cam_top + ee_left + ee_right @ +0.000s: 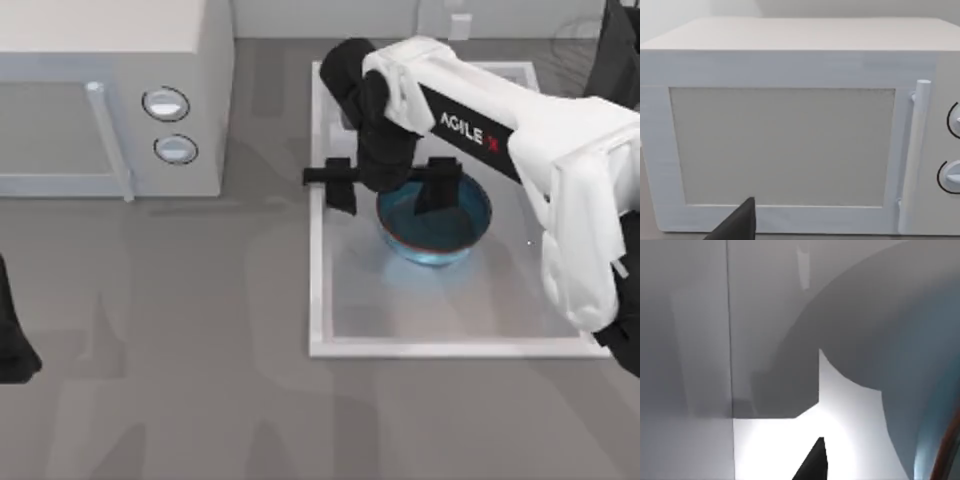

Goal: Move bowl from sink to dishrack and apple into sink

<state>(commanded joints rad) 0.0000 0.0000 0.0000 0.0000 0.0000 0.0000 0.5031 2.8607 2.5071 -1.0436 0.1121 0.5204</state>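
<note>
The blue bowl [437, 228] sits in the white sink [318, 300], toward its back half. My right gripper [390, 188] hangs open over the bowl's left rim. One dark finger [340, 188] is above the sink's left rim and the other lies over the bowl. In the right wrist view the bowl's blue wall [935, 365] curves close by, above the sink's bright floor [855, 430]. The apple is out of view. My left arm [12, 345] is parked at the table's left edge.
A white microwave [110, 100] with two round knobs stands at the back left and faces the left wrist camera [790, 125]. A pale faucet post [460, 25] rises behind the sink. A dark shape [620, 50] sits at the back right corner; what it is I cannot tell.
</note>
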